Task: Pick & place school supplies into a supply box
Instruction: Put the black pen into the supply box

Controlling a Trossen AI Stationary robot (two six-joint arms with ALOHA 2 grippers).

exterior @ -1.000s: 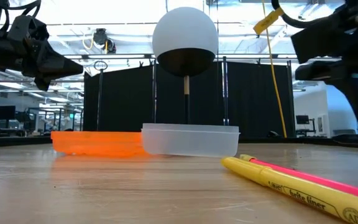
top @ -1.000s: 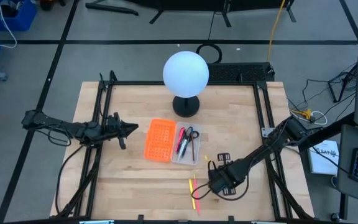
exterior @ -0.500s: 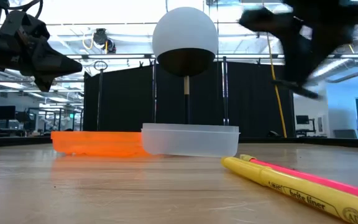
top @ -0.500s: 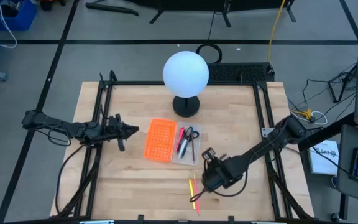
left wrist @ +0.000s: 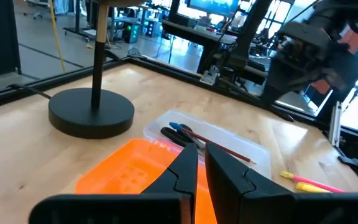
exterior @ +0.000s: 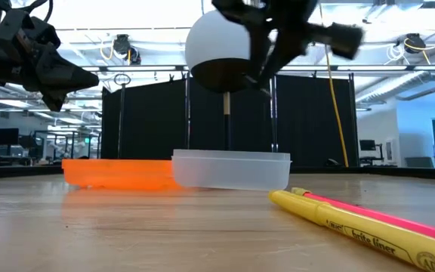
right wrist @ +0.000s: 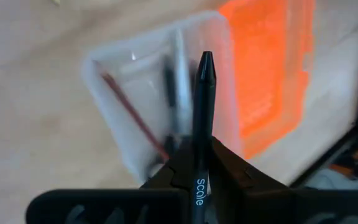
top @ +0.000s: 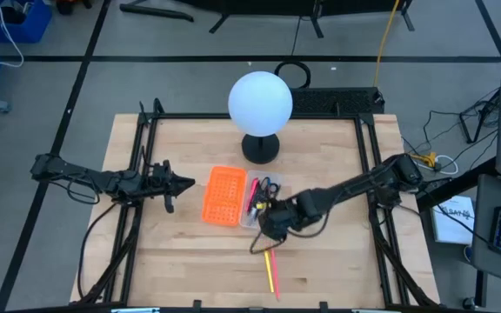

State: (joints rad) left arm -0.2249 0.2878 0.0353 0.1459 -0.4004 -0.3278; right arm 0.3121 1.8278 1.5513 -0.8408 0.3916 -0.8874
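Two dark robot arms reach over a pale wooden table [top: 190, 248] seen from above. The right gripper [top: 272, 222] hovers at the near end of a shallow clear plastic box [top: 262, 203] in the middle of the table, its fingers pinched on a black pen [right wrist: 201, 127]; in the right wrist view the pen stands up between the fingers with its capped tip over the box. Inside the box lie small scissors [top: 266, 186] with black handles, a pink-red pen [top: 252, 196] and a thin brown pencil [right wrist: 135, 118]. An orange perforated panel [top: 222, 196] sits touching the box on its left side. Near the front edge of the table, a yellow highlighter [top: 270, 271] and a thin pink pen [exterior: 376, 213] lie side by side, apart from the box. The left gripper [top: 179, 182] waits above the table to the left of the orange panel, its fingers pressed nearly together and holding nothing. A white globe lamp [top: 260, 103] on a black round base stands behind the box.
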